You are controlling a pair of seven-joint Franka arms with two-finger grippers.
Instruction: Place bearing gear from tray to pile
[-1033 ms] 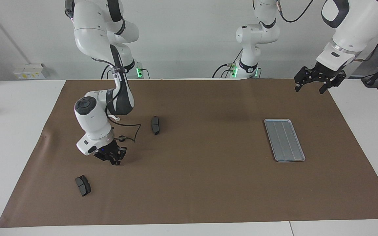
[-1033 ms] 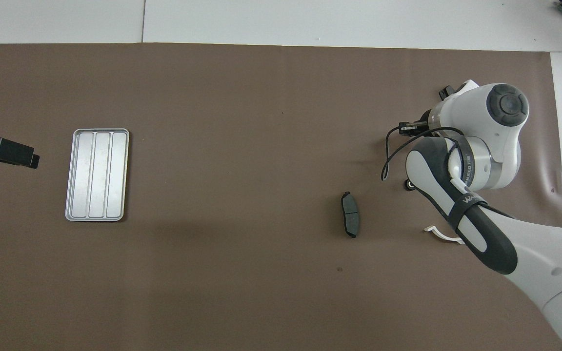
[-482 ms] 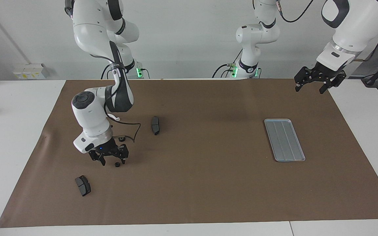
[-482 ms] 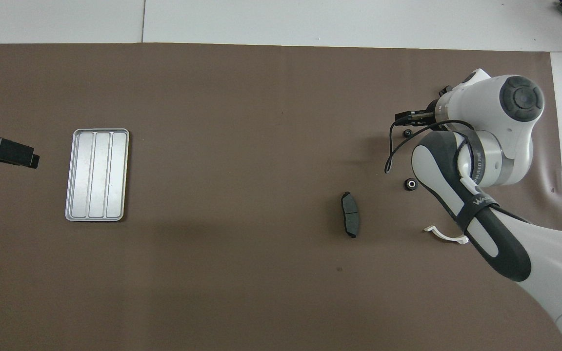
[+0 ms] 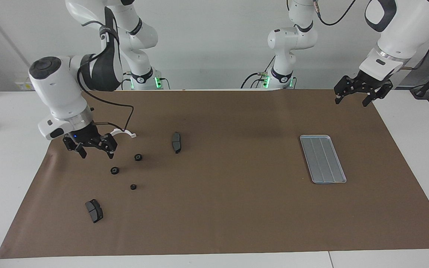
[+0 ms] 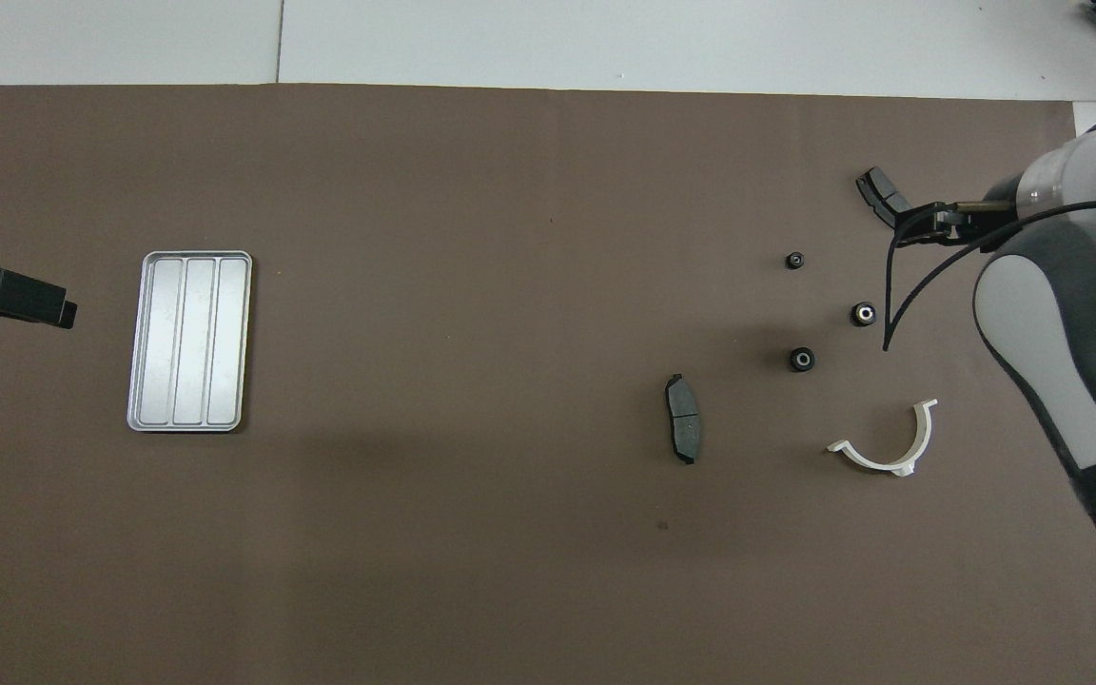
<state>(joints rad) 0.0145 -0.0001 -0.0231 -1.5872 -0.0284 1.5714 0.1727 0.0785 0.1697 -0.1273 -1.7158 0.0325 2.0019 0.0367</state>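
Three small black bearing gears lie on the brown mat: one (image 5: 133, 187) (image 6: 794, 260), one (image 5: 114, 170) (image 6: 863, 313) and one (image 5: 138, 157) (image 6: 802, 359). Around them is the pile: a white half-ring bracket (image 5: 123, 133) (image 6: 886, 447) and two dark brake pads (image 5: 176, 142) (image 6: 683, 419), (image 5: 94, 210) (image 6: 881, 197). The silver tray (image 5: 322, 159) (image 6: 190, 341) holds nothing. My right gripper (image 5: 96, 152) is open and empty, raised over the mat beside the bracket. My left gripper (image 5: 361, 95) (image 6: 34, 303) waits open above the mat's edge near the tray.
The brown mat (image 5: 237, 208) covers most of the white table. The right arm's black cable (image 5: 125, 111) hangs near the bracket.
My right gripper opened, left a bearing gear on the mat among the pile, then rose and drew back toward the right arm's end. The left arm has not moved.
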